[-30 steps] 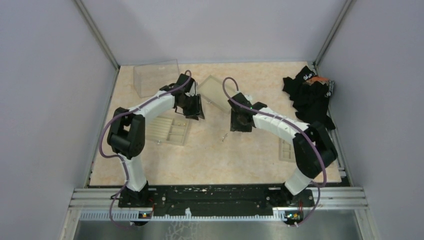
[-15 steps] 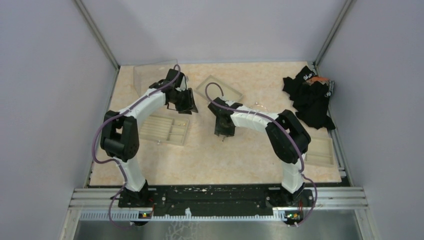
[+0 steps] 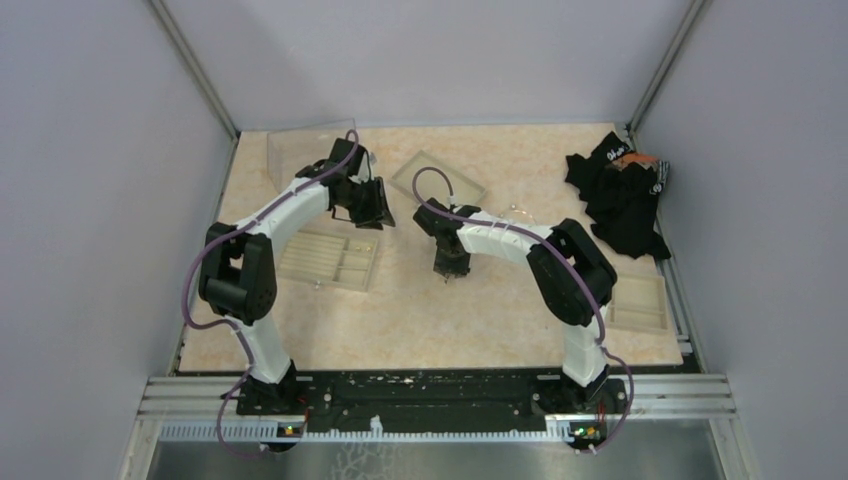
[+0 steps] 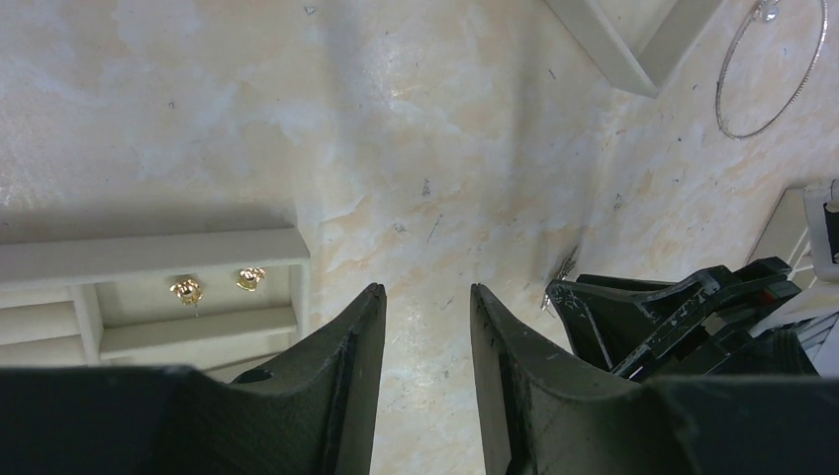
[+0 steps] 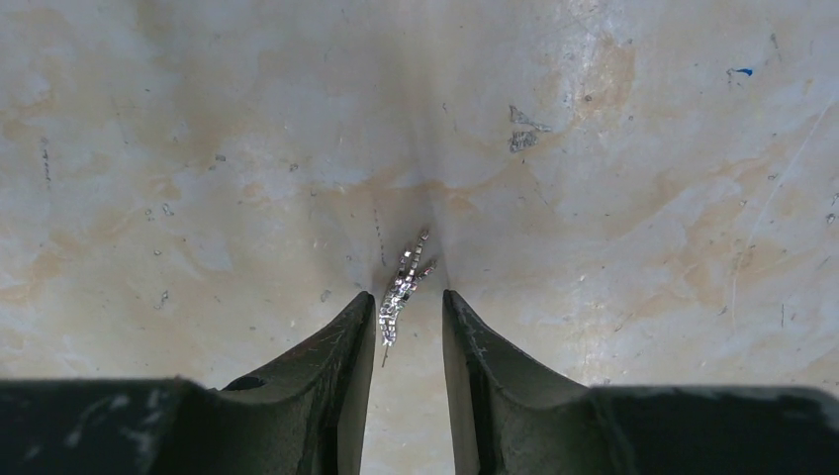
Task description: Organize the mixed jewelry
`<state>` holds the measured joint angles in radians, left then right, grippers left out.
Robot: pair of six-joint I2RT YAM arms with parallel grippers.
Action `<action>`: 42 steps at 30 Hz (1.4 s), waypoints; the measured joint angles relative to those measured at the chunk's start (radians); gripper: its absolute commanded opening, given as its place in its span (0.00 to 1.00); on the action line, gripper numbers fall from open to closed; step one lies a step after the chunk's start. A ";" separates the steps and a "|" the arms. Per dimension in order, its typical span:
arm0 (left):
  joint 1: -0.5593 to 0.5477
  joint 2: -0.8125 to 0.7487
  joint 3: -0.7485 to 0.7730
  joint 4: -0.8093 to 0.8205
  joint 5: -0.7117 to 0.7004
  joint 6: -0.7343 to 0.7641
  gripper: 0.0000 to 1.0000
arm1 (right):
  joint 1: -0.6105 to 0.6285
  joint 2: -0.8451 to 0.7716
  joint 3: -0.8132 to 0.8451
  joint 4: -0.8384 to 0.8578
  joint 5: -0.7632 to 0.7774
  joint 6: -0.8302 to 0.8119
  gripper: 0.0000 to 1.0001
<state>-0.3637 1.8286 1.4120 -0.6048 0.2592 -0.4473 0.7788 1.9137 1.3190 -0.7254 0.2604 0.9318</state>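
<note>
A small sparkly silver dangle earring (image 5: 401,287) lies on the table, and it also shows in the left wrist view (image 4: 562,277). My right gripper (image 5: 409,295) is open and low over the table, its fingertips on either side of the earring without clamping it. In the top view it (image 3: 450,265) is at mid-table. My left gripper (image 4: 427,289) is open and empty above bare table, beside the beige tray (image 4: 148,247). Two gold studs (image 4: 186,289) sit in one tray compartment. A thin silver hoop (image 4: 772,74) lies on the table further off.
The beige compartmented tray (image 3: 335,258) sits left of centre, and a second one (image 3: 640,300) is at the right edge. A clear lid (image 3: 437,178) and an open beige tray lie at the back. A black cloth heap (image 3: 620,195) is at the back right.
My right arm has swung left and lowered its gripper over the silver earring. My left gripper has moved a little back and left, away from the tray.
</note>
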 measured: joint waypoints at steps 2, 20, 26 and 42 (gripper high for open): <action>0.000 0.000 -0.004 0.000 0.001 0.000 0.43 | 0.000 0.000 0.000 -0.002 0.001 0.009 0.30; 0.001 -0.002 -0.027 0.004 0.014 0.000 0.43 | 0.004 0.039 0.038 -0.006 0.015 0.005 0.00; 0.001 -0.002 -0.030 0.007 0.024 -0.001 0.42 | 0.005 0.011 -0.003 0.039 0.017 -0.014 0.00; 0.001 -0.002 -0.030 0.015 0.039 -0.005 0.42 | 0.004 -0.118 -0.146 0.056 0.060 -0.050 0.00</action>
<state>-0.3626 1.8263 1.3823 -0.5896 0.2981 -0.4519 0.7826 1.7954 1.1728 -0.6697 0.3202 0.8814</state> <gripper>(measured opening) 0.423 0.004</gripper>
